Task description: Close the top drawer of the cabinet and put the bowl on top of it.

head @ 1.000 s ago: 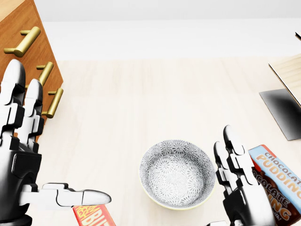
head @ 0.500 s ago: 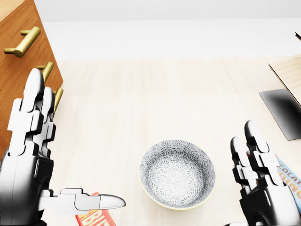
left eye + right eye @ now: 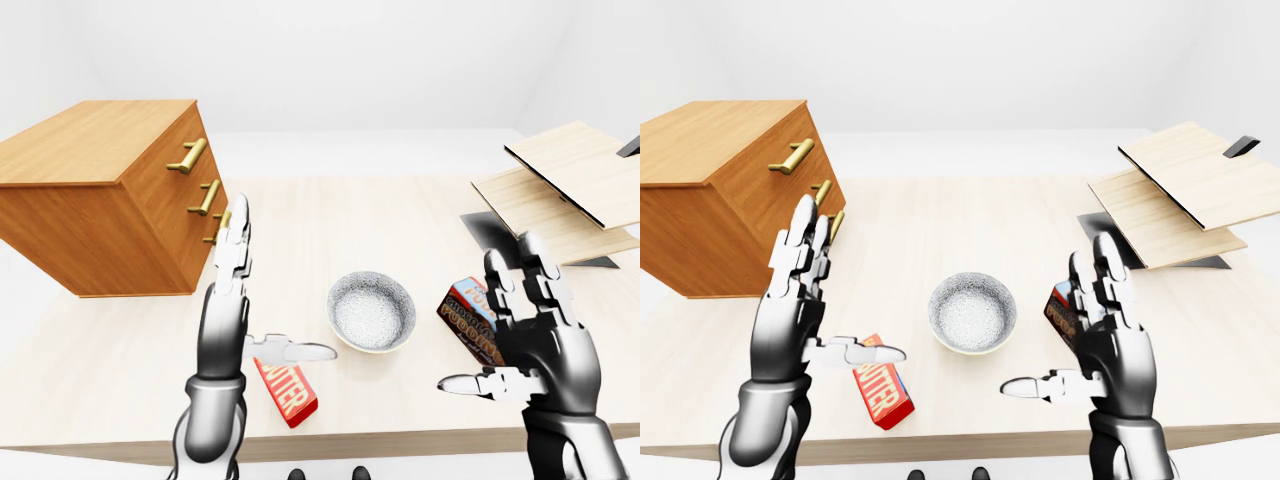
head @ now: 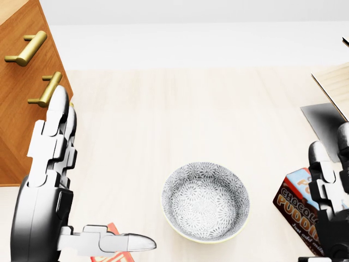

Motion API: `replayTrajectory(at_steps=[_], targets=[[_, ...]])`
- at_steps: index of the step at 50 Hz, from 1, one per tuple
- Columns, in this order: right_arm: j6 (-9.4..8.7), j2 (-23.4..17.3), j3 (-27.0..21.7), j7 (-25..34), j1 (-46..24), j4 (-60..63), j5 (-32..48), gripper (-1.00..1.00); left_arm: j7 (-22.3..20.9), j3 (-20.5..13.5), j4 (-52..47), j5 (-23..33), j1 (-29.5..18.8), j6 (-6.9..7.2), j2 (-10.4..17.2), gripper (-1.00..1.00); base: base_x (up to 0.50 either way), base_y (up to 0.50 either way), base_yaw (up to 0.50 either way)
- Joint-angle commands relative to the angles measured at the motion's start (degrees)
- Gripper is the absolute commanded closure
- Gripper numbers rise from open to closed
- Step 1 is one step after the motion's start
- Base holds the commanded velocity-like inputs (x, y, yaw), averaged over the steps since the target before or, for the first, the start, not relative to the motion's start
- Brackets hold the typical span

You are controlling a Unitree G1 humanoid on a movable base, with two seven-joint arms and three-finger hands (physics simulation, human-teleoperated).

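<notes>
- Between your left hand (image 4: 46, 191) and right hand (image 3: 532, 340), the bowl (image 4: 205, 202) sits on the table (image 4: 163, 109), touching neither; all fingers (image 4: 54, 131) are spread open, gripping nothing
- Close unevenly and you may tip it or shove it into the pudding box (image 4: 294, 210)

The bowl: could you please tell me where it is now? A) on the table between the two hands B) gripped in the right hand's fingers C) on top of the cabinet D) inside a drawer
A: the bowl rests on the table between the open left hand and open right hand, neither touching it.
</notes>
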State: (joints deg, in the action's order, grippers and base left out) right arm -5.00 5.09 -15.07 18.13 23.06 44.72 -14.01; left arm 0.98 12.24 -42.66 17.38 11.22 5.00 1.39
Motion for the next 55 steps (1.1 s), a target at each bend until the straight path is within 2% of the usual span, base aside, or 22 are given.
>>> replayTrajectory(at_steps=[1,10,11,14,16,19,20,25,30,31,32,36,37,48,55], targets=[[0.0,1.6,-4.3,1.9,-1.0,1.9,-2.0,-1.0,0.3,1.8,0.3,1.9,0.7,0.0,0.5,-1.0,0.0,0.0,0.0],[0.0,2.0,-5.2,2.3,-1.6,1.9,-2.2,-1.0,0.9,3.6,1.1,4.9,0.5,0.0,0.7,-1.0,0.0,0.0,0.0],[0.0,1.9,-5.4,2.3,-1.7,1.8,-2.3,-1.0,1.9,5.2,1.7,7.6,0.6,0.0,0.9,-1.0,0.0,0.0,0.0],[0.0,2.0,-5.6,2.4,-1.8,1.8,-2.4,-1.0,2.2,5.7,1.9,8.5,0.6,0.0,0.9,-1.0,0.0,0.0,0.0],[0.0,2.0,-6.0,2.7,-1.8,2.0,-2.8,-1.0,3.6,6.9,3.3,11.4,-0.4,0.0,0.3,-1.0,0.0,0.0,0.0],[0.0,2.1,-6.0,2.7,-1.8,2.0,-2.8,-1.0,3.6,6.9,3.3,11.5,-0.5,0.0,0.3,-1.0,0.0,0.0,0.0],[0.0,2.2,-5.9,2.9,-1.7,1.9,-2.5,-1.0,4.9,7.5,4.0,13.9,-1.4,0.0,-0.1,-1.0,0.0,0.0,0.0],[0.0,2.2,-6.5,3.0,-1.9,2.1,-3.1,-1.0,5.7,9.8,4.3,17.4,-1.2,0.0,-0.4,-1.0,0.0,0.0,0.0],[0.0,2.2,-6.5,3.1,-1.8,2.2,-3.0,-1.0,5.8,10.3,4.3,17.7,-1.0,0.0,-0.4,-1.0,0.0,0.0,0.0],[0.0,2.4,-6.4,3.3,-1.4,2.5,-3.0,-1.0,6.7,12.0,5.5,19.2,-0.4,0.0,-0.1,-1.0,0.0,0.0,0.0],[0.0,2.6,-6.2,3.4,-1.3,2.5,-2.8,-1.0,7.2,12.4,5.9,19.8,-0.4,0.0,-0.1,-1.0,0.0,0.0,0.0],[0.0,2.6,-6.2,3.4,-1.3,2.5,-2.7,-1.0,7.2,12.4,5.9,19.8,-0.4,0.0,0.0,-1.0,0.0,0.0,0.0],[0.0,2.5,-5.9,3.4,-1.5,2.4,-2.4,-1.0,10.3,12.8,8.3,21.7,-0.5,0.0,0.0,-1.0,0.0,0.0,0.0],[0.0,2.3,-5.6,3.0,-1.8,2.1,-2.3,-1.0,12.1,14.6,11.2,24.5,0.0,0.0,0.0,-1.0,0.0,0.0,0.0],[0.0,1.9,-4.9,2.6,-2.0,1.5,-2.0,-1.0,14.1,16.9,13.4,28.7,0.7,0.0,0.3,-1.0,0.0,0.0,0.0]])
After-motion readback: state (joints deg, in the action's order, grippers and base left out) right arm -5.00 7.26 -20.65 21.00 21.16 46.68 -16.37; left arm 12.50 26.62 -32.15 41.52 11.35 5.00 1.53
